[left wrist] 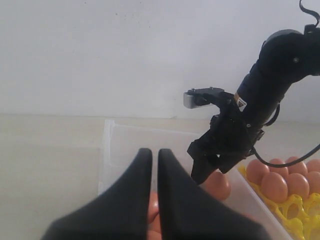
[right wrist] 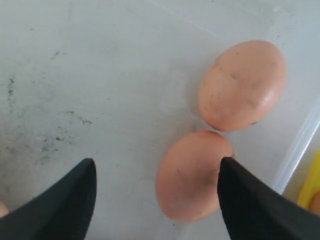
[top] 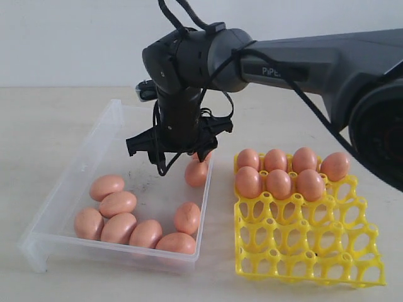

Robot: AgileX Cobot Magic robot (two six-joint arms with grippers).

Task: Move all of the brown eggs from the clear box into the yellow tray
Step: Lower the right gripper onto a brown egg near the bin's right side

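Several brown eggs lie in the clear box, most along its front. Two more eggs lie by the box wall next to the yellow tray. Several eggs sit in the tray's two back rows. My right gripper hangs open over the box floor. The nearer egg lies between its fingers, close against one of them and clear of the other. From outside, that gripper points straight down above an egg. My left gripper is shut and empty, short of the box.
The right arm reaches across from the right, over the tray's back edge. Dark specks mark the box floor. The box wall stands close beside the two eggs, with the yellow tray just past it.
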